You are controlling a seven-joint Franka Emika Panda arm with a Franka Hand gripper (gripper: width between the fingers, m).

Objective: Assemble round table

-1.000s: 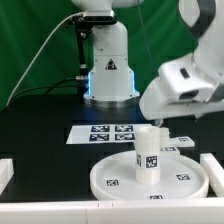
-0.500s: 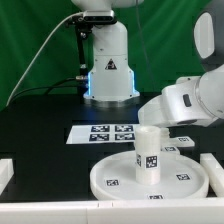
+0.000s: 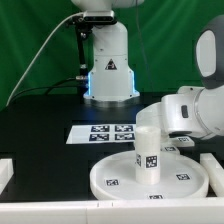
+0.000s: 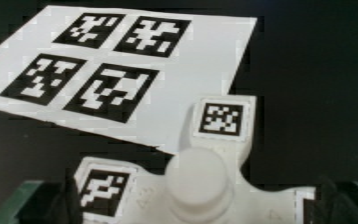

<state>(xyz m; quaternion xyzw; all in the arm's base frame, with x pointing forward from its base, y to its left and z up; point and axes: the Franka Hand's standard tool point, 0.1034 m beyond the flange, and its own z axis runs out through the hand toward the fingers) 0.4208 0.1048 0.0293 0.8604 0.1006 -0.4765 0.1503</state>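
- While the gripper (image 4: 185, 205) hangs low over the cross-shaped base (image 4: 202, 165), its 2 fingers (image 4: 43, 200) show as dark blurs on either side of the hub. They stand well apart, so the jaws are spread and nothing is held.
- Whether the pads touch the base yet: cannot tell, the wrist view is too soft there.
- Likely reason for the pose: straddling the hub lines up a centred pinch, so the base would lift level. This is a judgement only.
- Base lies flat on the black table (image 3: 40, 130) with tags facing up on at least 2 arms. It sits just beside a corner of the marker board (image 4: 131, 60).
- In the exterior view the base is mostly hidden under the wrist. Only 2 tagged arms show at the exterior view's right (image 3: 180, 148).
- Round disc (image 3: 105, 178) lies rim-up at the front, near the white border rails (image 3: 5, 172).
- Disc contents: 1 item, the post (image 3: 148, 152), upright at the centre with a tag toward the camera. Seated or merely standing: cannot tell.
- Post upright leaves its top end free, presumably to take the base next.
- Risk: the wrist is close behind the post, so a careless lift could knock it.
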